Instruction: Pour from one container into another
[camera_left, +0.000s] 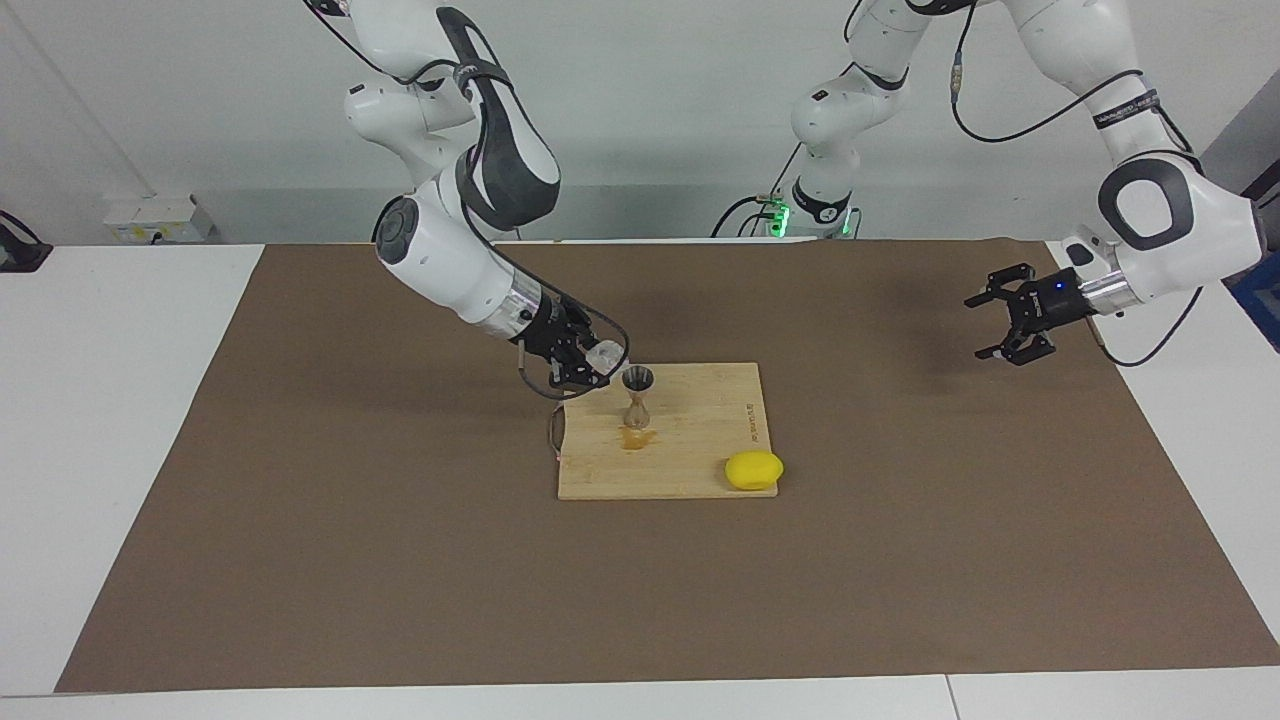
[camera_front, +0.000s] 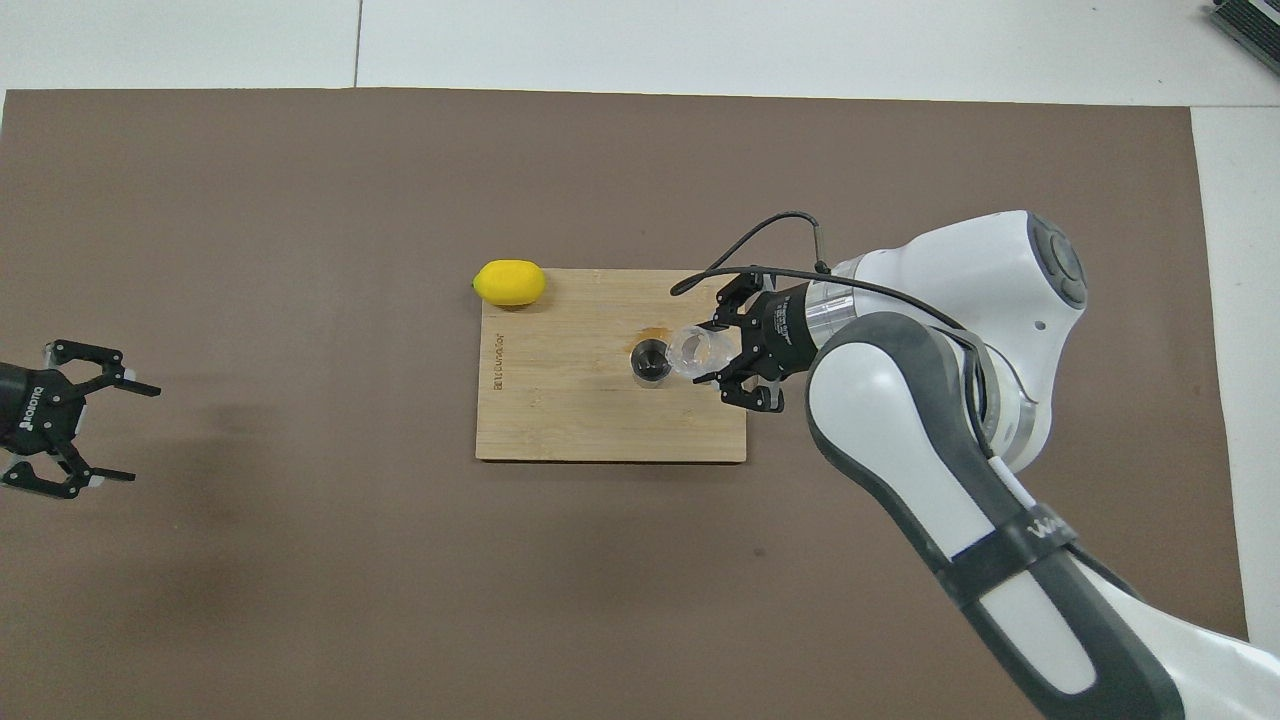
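Your right gripper (camera_left: 597, 362) pinches the glass cup (camera_left: 607, 352), tipped on its side with its mouth toward the jigger (camera_left: 638, 397) and just beside the jigger's rim. The jigger stands upright on the cutting board (camera_left: 700, 460), with a small amber puddle at its foot. The overhead view looks into both mouths; only the facing view shows the cup's height against the rim. Your left gripper (camera_left: 1010, 320) draws back, spread, over the tabletop's left-arm end.

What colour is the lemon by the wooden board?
Bright yellow. The lemon shows best in the overhead view.
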